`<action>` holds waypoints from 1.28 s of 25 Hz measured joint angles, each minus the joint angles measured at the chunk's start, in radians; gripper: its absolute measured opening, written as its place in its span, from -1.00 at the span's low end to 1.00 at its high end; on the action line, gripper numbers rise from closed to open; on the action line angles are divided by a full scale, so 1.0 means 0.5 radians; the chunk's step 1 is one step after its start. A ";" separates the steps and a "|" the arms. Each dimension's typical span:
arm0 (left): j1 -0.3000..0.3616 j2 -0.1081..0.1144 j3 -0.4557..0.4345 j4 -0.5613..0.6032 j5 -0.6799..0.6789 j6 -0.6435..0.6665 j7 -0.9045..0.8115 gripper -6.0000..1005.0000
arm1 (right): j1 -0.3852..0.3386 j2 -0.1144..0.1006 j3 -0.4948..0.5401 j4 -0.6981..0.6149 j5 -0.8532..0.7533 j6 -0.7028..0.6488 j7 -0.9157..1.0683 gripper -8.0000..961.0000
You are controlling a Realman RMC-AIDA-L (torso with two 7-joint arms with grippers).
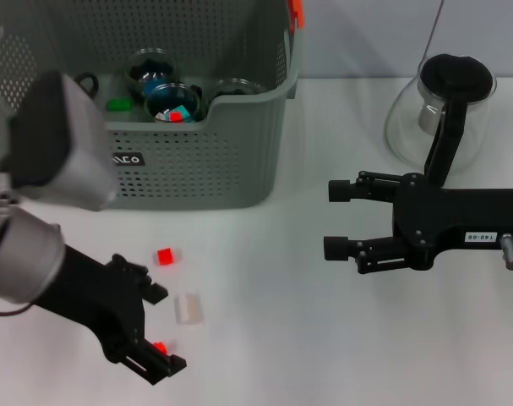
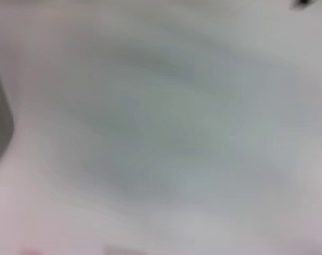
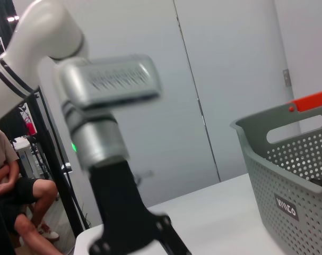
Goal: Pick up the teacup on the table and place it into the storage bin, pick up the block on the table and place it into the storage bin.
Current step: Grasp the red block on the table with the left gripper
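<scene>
Block: a small red cube-shaped block [image 1: 165, 255] lies on the white table [image 1: 273, 338] in front of the bin; a second small red block [image 1: 160, 347] sits below the left gripper's fingers, and a pale, translucent rectangular block [image 1: 188, 308] lies between the two red ones.
Handling: judged light, stiff and smooth-sided; best pinched across two opposite flat faces, squarely, or it may squirt out.
Teacup: glass cups [image 1: 173, 103] with dark contents already stand inside the bin; no cup is visible on the table.
Storage bin: large grey perforated plastic basket [image 1: 197, 161] with a black logo label and an orange clip [image 1: 296, 12] on its rim, behind the blocks.
Left gripper: black two-finger gripper [image 1: 150, 331], low over the table, fingers spread above the near red block, not visibly clamped on it.
Right gripper: black gripper [image 1: 339, 219], fingers apart and holding nothing, hovering right of the bin.
Further out: a clear glass teapot with a black lid [image 1: 442, 106] stands behind the right gripper.
Hard to make out: the left wrist view shows only blurred table; the right wrist view shows the left arm and the bin's wall, none of the blocks.
</scene>
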 joint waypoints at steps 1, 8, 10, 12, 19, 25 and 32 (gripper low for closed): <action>-0.041 0.003 0.040 -0.086 0.067 -0.038 -0.062 0.89 | 0.002 0.001 -0.003 0.000 0.000 0.002 0.006 0.97; -0.144 0.001 0.307 -0.320 0.397 -0.259 -0.379 0.89 | 0.009 0.010 0.001 -0.001 0.000 0.009 0.011 0.97; -0.148 0.000 0.359 -0.347 0.453 -0.319 -0.450 0.89 | 0.009 0.011 0.001 -0.001 0.000 0.021 0.012 0.97; -0.150 -0.001 0.418 -0.369 0.479 -0.375 -0.522 0.88 | 0.009 0.011 0.001 0.000 0.000 0.031 0.012 0.97; -0.148 -0.006 0.594 -0.450 0.562 -0.485 -0.630 0.88 | 0.009 0.012 0.000 -0.003 0.000 0.035 0.012 0.97; -0.152 -0.007 0.637 -0.506 0.577 -0.547 -0.647 0.88 | 0.007 0.012 0.001 -0.001 0.000 0.035 0.010 0.97; -0.147 -0.007 0.651 -0.519 0.578 -0.581 -0.678 0.78 | 0.005 0.012 0.004 -0.002 0.000 0.035 0.011 0.97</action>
